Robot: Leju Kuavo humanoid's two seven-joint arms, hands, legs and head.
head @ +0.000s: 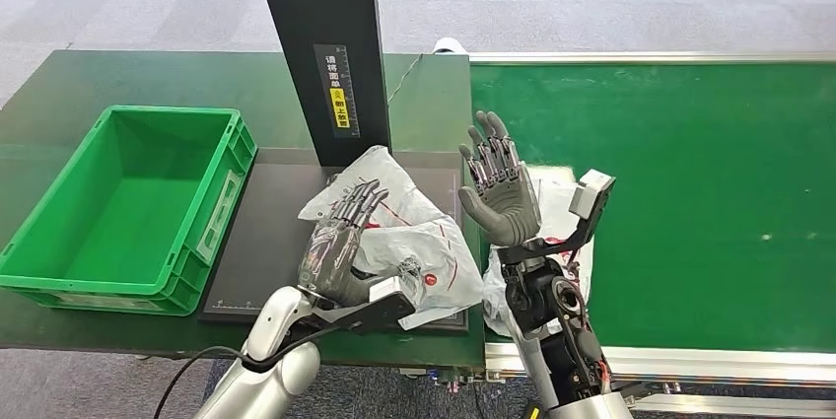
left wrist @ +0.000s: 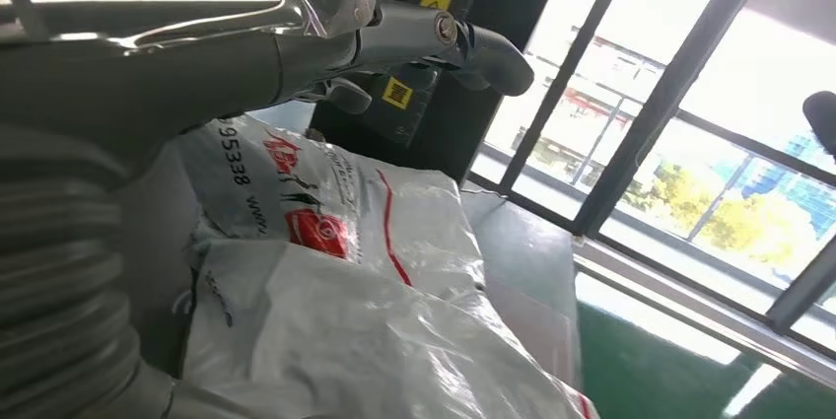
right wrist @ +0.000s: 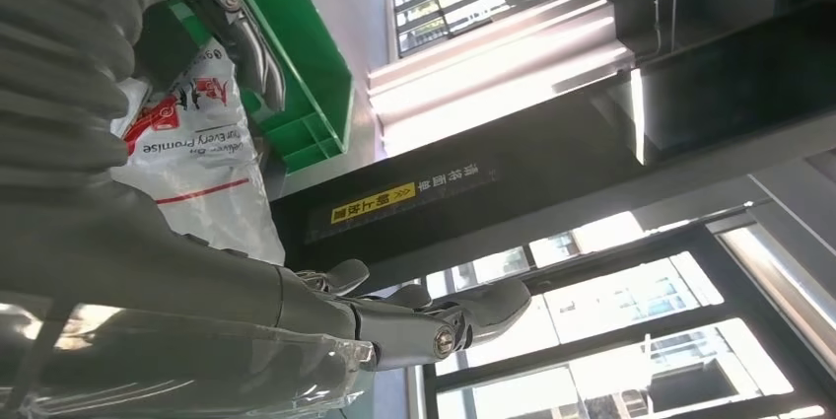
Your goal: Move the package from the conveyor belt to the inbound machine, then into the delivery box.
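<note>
Closest up: left hand (head: 340,246), palm down with fingers stretched flat over the package (head: 414,242), hovering above it rather than wrapped round it, so holding nothing. Can't tell from the head view how high it hovers. Package itself a crumpled white plastic mailer with red print, lying on the dark scanner plate (head: 266,242) of the inbound machine, toward the plate's right edge and hanging slightly over its near edge. Part of the bag hidden under the hand; printed text too creased to read in full. Right hand (head: 501,192) raised upright just right of the package, palm open, fingers spread wide, gripping nothing. More white plastic (head: 557,212) behind that forearm at the left edge of the conveyor belt (head: 690,192); mostly hidden by the arm, can't tell what it is. Black machine post (head: 325,44) standing at the plate's far edge, top cut off. Green delivery box (head: 128,207) just left of the plate, at the bench's near-left corner, with open green room inside.
</note>
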